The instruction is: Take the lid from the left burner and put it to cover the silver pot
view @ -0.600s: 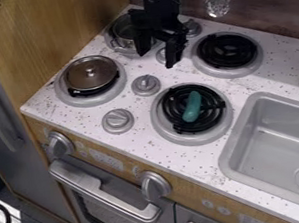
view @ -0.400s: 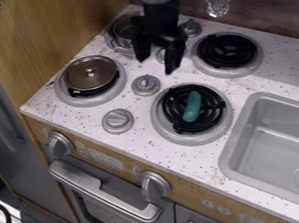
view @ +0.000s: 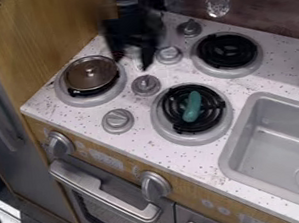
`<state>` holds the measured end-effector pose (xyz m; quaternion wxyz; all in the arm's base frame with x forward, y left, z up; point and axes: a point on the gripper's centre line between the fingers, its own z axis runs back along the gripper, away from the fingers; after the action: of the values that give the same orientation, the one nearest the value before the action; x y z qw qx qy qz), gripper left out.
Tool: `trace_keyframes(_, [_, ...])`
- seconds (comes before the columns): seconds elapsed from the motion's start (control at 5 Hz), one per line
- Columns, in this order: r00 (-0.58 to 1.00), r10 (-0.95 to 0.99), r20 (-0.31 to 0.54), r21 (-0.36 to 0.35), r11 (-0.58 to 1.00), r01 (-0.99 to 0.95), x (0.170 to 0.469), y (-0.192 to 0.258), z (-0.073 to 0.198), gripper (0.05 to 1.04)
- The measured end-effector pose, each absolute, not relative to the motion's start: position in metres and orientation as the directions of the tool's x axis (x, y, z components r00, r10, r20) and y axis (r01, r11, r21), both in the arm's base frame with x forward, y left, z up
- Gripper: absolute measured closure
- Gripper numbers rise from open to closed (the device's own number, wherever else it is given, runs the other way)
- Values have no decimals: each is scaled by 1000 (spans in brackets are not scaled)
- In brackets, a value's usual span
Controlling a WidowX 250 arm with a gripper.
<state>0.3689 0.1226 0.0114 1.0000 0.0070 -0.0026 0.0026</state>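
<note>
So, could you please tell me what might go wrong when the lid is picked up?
The lid has a small knob on top, so the hand might slip off it. The hand also appears close to the lid's rim, so a sideways approach could nudge it off the left burner.

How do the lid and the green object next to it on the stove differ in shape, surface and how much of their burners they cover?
The lid is round; the green object is long and narrow. The lid is brownish with a metal rim and center knob, the object plain blue-green. The lid hides most of its burner's dark top, the object only a strip. Both rest on burners.
</note>
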Motion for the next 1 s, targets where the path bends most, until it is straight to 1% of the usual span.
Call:
trace_keyframes(0.2, [996,90,10,34,995,-90,365,164,9,87])
trace_keyframes(0.4, [986,166,7,53,985,-166,353,198,2,87])
trace_keyframes(0.6, [974,227,15,33,973,-227,347,216,-16,87])
trace_keyframes(1.0, [966,256,44,1,966,-257,360,216,-38,87])
